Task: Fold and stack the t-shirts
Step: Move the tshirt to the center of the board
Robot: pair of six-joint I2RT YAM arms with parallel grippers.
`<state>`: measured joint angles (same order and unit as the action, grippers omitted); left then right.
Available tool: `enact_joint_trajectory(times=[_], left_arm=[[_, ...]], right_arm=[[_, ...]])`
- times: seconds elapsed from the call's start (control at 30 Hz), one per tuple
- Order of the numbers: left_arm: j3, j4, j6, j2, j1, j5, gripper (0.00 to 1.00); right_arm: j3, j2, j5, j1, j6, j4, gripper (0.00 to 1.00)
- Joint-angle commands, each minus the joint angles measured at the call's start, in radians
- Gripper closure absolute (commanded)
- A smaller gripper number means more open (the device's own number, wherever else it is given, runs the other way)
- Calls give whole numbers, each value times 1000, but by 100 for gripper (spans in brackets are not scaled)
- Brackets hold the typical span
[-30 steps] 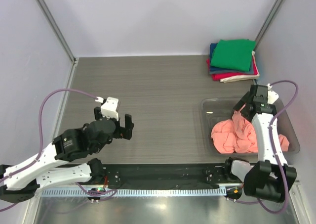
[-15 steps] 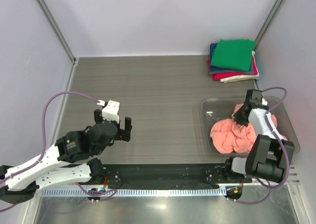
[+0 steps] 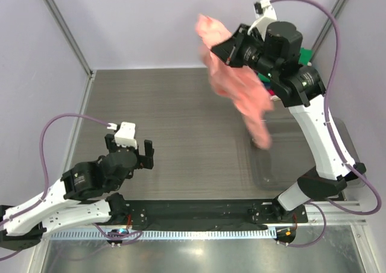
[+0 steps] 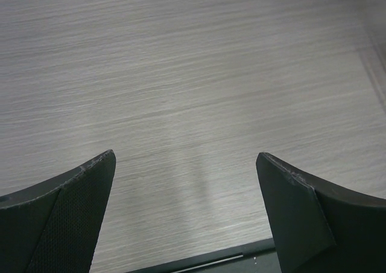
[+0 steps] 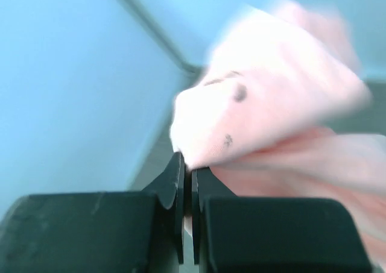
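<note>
our right gripper (image 3: 227,48) clamped on the salmon-pink t-shirt (image 3: 242,91), held high, long axis hanging down toward the clear tray (image 3: 289,164), our left gripper (image 4: 186,164) spread apart, empty

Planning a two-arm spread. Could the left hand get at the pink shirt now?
Probably not: nothing blocks it, but the pink shirt hangs high from the right hand, far from the low left hand.

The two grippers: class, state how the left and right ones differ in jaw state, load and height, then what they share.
The left gripper is open and empty; the right gripper is shut on the salmon-pink t-shirt. The left sits low over the table; the right is high above it, with the shirt hanging below. Both have black two-finger jaws.
</note>
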<state>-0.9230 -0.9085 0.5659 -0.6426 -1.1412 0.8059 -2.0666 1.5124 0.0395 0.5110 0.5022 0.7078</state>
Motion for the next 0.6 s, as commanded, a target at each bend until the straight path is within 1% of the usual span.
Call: enact_joint_trajectory(times=[0.0,0.07,0.13,0.17,0.2,0.23,0.3,0.33,0.37,0.4,0.43,0.47,0.57], left_arm=[[-20,-23,38,26,5,98,0],[-19,-32,51,57,6,114,0],[-17,-32,55,76,6,133,0],[-16,-30,58,95,6,137,0],[-14,-33,61,103,6,148,0],[-16,-38,68,112,6,153,0],[-17,-47,78,127,6,167,0],[-22,-55,87,130,6,176,0],[-28,-81,110,132,6,177,0],[-39,-98,126,133,6,177,0],[-56,-130,137,135,6,177,0],[-66,-148,144,133,6,180,0],[-96,-200,167,138,6,184,0]], right_arm=[[-245,38,99,32,-5,35,99],[-164,6,33,32,-36,25,99],[-45,-35,-28,32,-48,12,99],[106,-81,-71,32,-51,2,93],[188,-112,-102,27,-44,-4,76],[356,-156,-156,24,-31,-17,35],[532,-196,-211,2,39,-25,6],[616,-210,-230,-20,70,-24,3],[773,-225,-243,-41,96,-24,2],[843,-247,-242,-69,137,-25,2],[905,-259,-230,-138,148,-28,2],[1000,-270,-218,-166,153,-33,2],[1069,-348,-231,-216,150,-34,2]])
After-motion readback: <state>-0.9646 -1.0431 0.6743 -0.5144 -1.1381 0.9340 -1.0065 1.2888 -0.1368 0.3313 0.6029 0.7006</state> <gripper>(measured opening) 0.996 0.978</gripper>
